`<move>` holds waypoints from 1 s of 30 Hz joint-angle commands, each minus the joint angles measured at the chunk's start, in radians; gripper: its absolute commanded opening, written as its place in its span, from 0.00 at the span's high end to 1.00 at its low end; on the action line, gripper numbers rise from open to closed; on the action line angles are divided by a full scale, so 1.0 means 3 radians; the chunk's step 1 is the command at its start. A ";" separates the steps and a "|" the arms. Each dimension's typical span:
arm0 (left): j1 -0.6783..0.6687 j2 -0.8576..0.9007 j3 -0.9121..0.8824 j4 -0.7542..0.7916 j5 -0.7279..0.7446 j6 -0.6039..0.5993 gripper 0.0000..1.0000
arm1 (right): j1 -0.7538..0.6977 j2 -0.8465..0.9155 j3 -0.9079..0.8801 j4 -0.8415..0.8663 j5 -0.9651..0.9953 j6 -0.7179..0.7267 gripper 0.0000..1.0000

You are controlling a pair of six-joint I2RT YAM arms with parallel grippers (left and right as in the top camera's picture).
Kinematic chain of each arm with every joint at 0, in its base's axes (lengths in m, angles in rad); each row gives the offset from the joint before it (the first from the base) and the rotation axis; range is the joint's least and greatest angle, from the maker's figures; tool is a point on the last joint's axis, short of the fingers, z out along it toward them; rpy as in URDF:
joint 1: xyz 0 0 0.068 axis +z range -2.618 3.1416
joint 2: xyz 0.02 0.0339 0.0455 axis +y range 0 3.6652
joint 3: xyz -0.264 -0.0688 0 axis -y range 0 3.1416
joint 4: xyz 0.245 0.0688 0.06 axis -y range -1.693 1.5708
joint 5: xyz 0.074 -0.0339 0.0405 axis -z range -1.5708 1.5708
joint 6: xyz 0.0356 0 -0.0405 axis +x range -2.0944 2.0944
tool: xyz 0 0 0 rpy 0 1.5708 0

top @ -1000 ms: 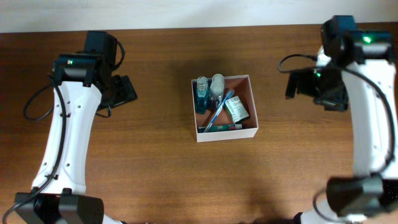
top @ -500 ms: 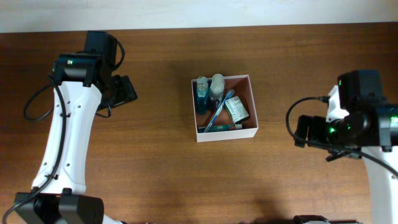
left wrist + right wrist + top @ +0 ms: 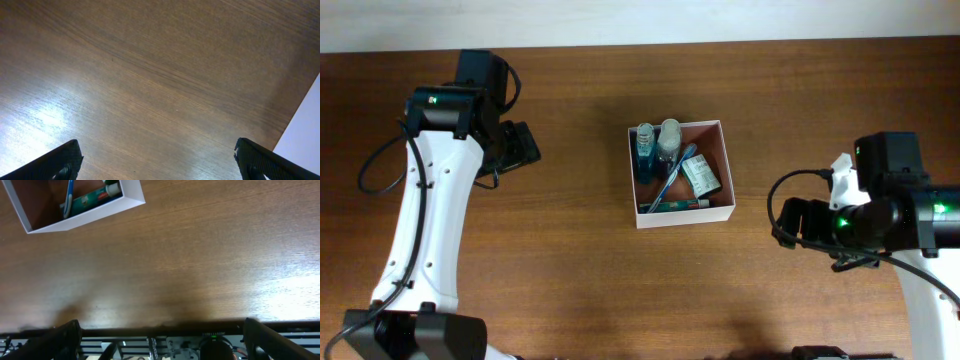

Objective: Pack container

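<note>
The container (image 3: pixel 728 175), a square white-walled box with a pinkish-brown inside, stands mid-table. In it are a blue bottle (image 3: pixel 644 152), a clear bottle (image 3: pixel 669 138), a blue toothbrush (image 3: pixel 670 176), a small green-and-white box (image 3: pixel 700 176) and a toothpaste tube (image 3: pixel 676 205). My left gripper (image 3: pixel 523 146) hovers far to its left, open over bare wood (image 3: pixel 160 162). My right gripper (image 3: pixel 794 222) is to the container's right and nearer the front, open and empty (image 3: pixel 160 341). The right wrist view catches one corner of the container (image 3: pixel 85 218) with the toothpaste tube (image 3: pixel 92 199) inside.
The table's front edge runs just ahead of my right fingers, with dark equipment (image 3: pixel 210 345) below it. The container's white wall shows at the right of the left wrist view. A pale strip (image 3: pixel 620 20) lies along the table's back edge.
My right arm has swung from the back right of the table down toward the front right, staying open. The left arm and the container have not moved.
</note>
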 commanded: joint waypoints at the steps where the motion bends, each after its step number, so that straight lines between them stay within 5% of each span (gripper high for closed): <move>1: 0.0008 0.0025 -0.0011 0.0006 -0.0025 -0.0031 0.01 | 0.0003 -0.0039 -0.0022 -0.0009 -0.0064 0.0018 0.02; 17: 0.0008 0.0025 -0.0011 0.0006 -0.0025 -0.0031 0.01 | 0.0004 -0.0237 -0.0025 0.0308 -0.0079 -0.0312 0.02; 30: 0.0008 0.0025 -0.0011 0.0006 -0.0025 -0.0031 0.01 | 0.0003 -0.1867 -0.1081 0.1395 -0.0086 -0.0599 0.02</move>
